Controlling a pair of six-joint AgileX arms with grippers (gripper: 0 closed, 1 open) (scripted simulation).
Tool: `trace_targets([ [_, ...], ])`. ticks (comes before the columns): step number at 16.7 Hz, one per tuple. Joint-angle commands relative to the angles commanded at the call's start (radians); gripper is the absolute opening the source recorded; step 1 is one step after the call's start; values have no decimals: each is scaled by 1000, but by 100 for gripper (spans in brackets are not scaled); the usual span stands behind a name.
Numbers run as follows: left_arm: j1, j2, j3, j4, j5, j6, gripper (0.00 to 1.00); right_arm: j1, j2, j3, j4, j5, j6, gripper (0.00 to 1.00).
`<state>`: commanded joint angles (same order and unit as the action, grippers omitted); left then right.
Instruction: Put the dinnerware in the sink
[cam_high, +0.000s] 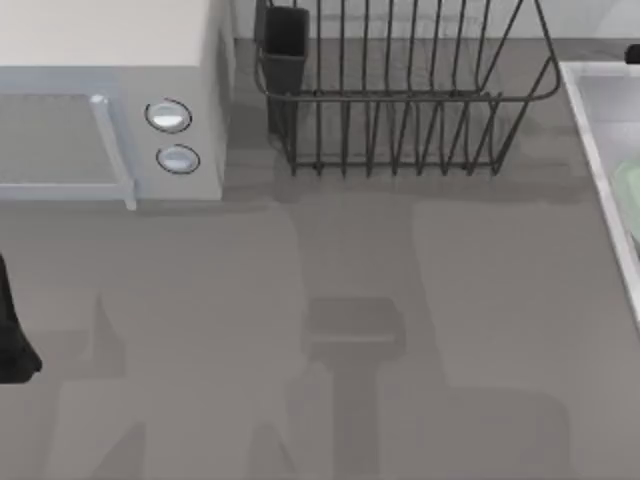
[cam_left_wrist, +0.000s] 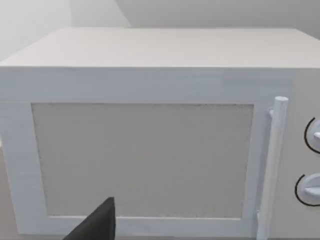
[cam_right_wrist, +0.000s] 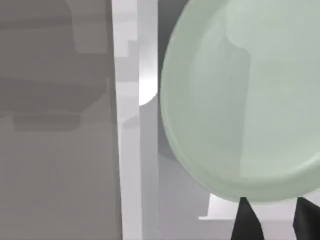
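The right gripper (cam_right_wrist: 272, 220) has its two dark fingers (cam_right_wrist: 247, 220) spread apart, released, just at the edge of the plate (cam_right_wrist: 240, 95), which lies inside the sink (cam_right_wrist: 134, 150); past its rim the bare table (cam_right_wrist: 55, 150) stretches away. Seen from above, the sink (cam_high: 590, 120) sits at the table's right edge with the plate (cam_high: 628, 190) in it, the dish rack (cam_high: 400, 100) just beside it. The left gripper (cam_left_wrist: 95, 225) is parked before the microwave (cam_left_wrist: 150, 150); I cannot tell its jaw state.

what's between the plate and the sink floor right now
Nothing visible. The mint-green plate is already past the sink's pale rim, over the basin, with the right claw at its edge. The dish rack stands apart, further back on the table.
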<state>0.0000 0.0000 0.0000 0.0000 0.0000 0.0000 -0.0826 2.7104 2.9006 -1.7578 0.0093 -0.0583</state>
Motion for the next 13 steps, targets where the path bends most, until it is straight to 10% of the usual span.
trace_targets([
  [7,0,0,0,0,0,0,100,0,0,0,0,0,0,98],
  [13,0,0,0,0,0,0,100,0,0,0,0,0,0,100],
])
